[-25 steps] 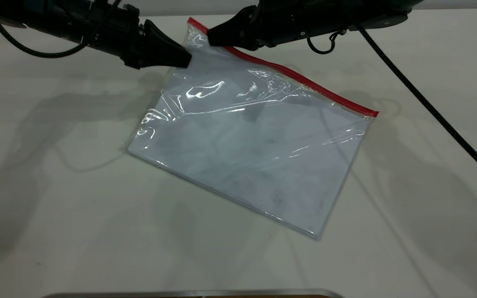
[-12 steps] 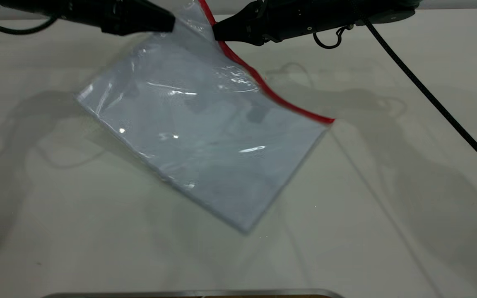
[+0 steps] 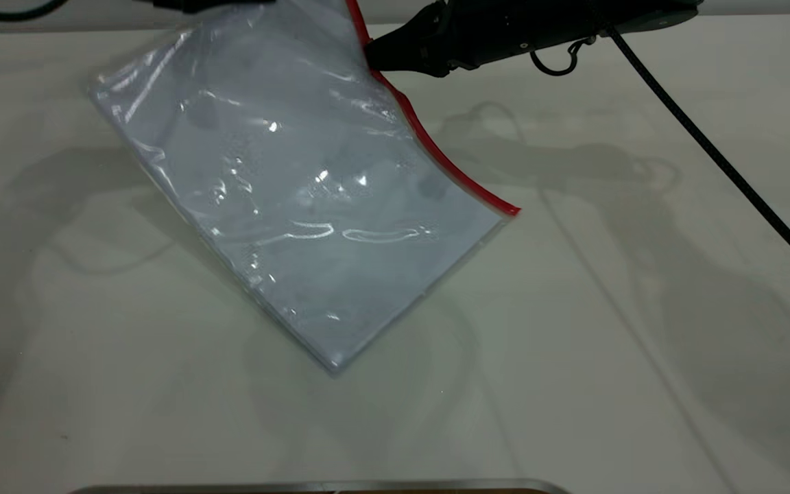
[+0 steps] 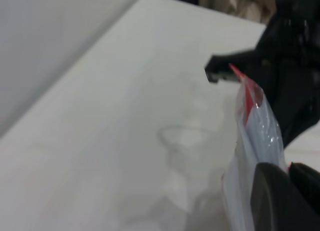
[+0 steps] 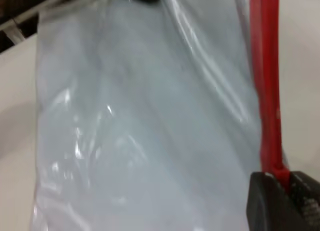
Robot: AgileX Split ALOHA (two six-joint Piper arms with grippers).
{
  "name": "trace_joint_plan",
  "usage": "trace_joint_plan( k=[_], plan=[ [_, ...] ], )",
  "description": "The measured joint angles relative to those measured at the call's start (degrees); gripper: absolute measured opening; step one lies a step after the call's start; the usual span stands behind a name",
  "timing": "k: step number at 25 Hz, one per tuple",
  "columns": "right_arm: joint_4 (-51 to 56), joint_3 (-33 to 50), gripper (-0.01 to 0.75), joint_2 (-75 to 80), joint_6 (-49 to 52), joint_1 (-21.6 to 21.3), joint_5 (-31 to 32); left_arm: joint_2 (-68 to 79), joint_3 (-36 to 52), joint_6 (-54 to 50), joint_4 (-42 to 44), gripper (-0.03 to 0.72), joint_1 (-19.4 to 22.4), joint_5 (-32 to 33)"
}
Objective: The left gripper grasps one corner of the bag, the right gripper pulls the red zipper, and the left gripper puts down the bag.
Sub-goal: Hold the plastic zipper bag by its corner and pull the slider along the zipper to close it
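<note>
The pale desk (image 3: 642, 343) is bare around the work, with arm shadows across it. Compared with a second ago, the bag (image 3: 285, 206) has swung up from lying nearly flat: it now hangs steeply from the top of the exterior view, only its lowest corner near or touching the desk. I judge the lift done and my right pincer about to open. My left pincer (image 4: 287, 191) is closed on the corner of the bag (image 4: 260, 156), seen in its wrist view. My right pincer (image 3: 371, 58) is pinched narrow on the red zipper (image 3: 436, 151) near its upper end; I cannot make out the slider itself. I see no brand, label or readable writing anywhere.
</note>
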Motion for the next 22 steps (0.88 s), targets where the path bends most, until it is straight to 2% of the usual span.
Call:
trace_joint_plan(
  k=[5,9,15,18,20,22],
  plan=[
    [-7.3,0.0,0.066,0.0,2.96,-0.69,-2.26,-1.2,0.0,0.0,-1.74,0.046,0.38,0.0],
    [-21.31,0.0,0.07,0.0,12.55,-2.69,-2.02,-1.48,0.0,0.27,-2.69,0.046,0.54,0.02],
    [-41.6,0.06,0.072,0.0,29.83,-8.12,6.63,-1.9,0.0,0.27,-3.01,0.046,0.6,-0.04],
    [-45.64,0.06,0.074,0.0,34.4,-10.39,11.52,-2.05,0.0,-0.44,-1.58,0.046,0.6,-0.44],
    [-45.9,-0.06,0.088,0.0,36.3,-10.96,12.41,-2.08,0.0,-2.08,0.79,0.046,0.6,-0.79],
    [-47.01,-0.67,0.136,0.06,37.16,-10.97,13.09,-2.08,0.0,-5.09,3.13,0.046,0.67,-1.02]
  ],
)
